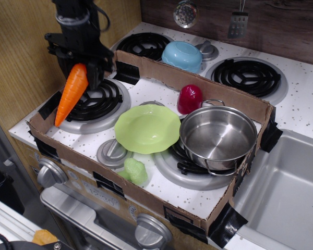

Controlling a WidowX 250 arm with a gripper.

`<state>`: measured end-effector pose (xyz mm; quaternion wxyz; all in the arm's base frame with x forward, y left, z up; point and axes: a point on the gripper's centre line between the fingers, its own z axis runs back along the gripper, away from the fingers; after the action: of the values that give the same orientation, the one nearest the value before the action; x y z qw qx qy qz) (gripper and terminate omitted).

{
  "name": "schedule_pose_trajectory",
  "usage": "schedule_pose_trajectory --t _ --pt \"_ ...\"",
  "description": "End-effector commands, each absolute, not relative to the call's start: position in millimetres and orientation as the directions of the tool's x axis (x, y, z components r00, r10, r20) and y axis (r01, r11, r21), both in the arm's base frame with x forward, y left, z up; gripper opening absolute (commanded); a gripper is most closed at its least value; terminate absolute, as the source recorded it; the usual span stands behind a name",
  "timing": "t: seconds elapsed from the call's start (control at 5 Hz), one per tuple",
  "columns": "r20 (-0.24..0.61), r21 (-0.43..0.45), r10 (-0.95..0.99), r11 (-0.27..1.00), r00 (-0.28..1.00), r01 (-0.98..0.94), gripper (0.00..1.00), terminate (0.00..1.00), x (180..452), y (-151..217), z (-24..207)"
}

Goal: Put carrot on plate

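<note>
The orange carrot (71,95) hangs tip down, held by its top end in my gripper (83,66), which is shut on it. It hangs in the air above the front left burner (96,104), left of the plate. The lime-green plate (147,128) lies in the middle of the boxed stove top with nothing on it. The carrot's green stub is hidden between the fingers.
A steel pot (217,136) stands right of the plate, a dark red cup (190,98) behind it, a light green toy (133,171) in front. A cardboard wall (198,86) rings the area. A blue bowl (182,55) lies behind it. A sink (287,192) is at the right.
</note>
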<state>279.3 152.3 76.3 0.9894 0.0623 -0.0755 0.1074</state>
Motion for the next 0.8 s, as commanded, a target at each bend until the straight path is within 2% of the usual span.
schedule_pose_trajectory --t 0.0,0.2,0.4,0.6 --pt "0.179 -0.035 0.293 0.956 0.939 -0.292 0.00 0.00 295.4 129.2 84.7" --pt "0.057 -0.030 0.271 0.963 0.961 -0.269 0.00 0.00 300.7 111.7 68.1" --pt "-0.088 0.057 0.180 0.983 0.980 -0.176 0.00 0.00 296.4 93.0 69.0" --pt "-0.144 0.039 0.170 0.985 0.975 -0.166 0.00 0.00 296.9 85.7 61.2"
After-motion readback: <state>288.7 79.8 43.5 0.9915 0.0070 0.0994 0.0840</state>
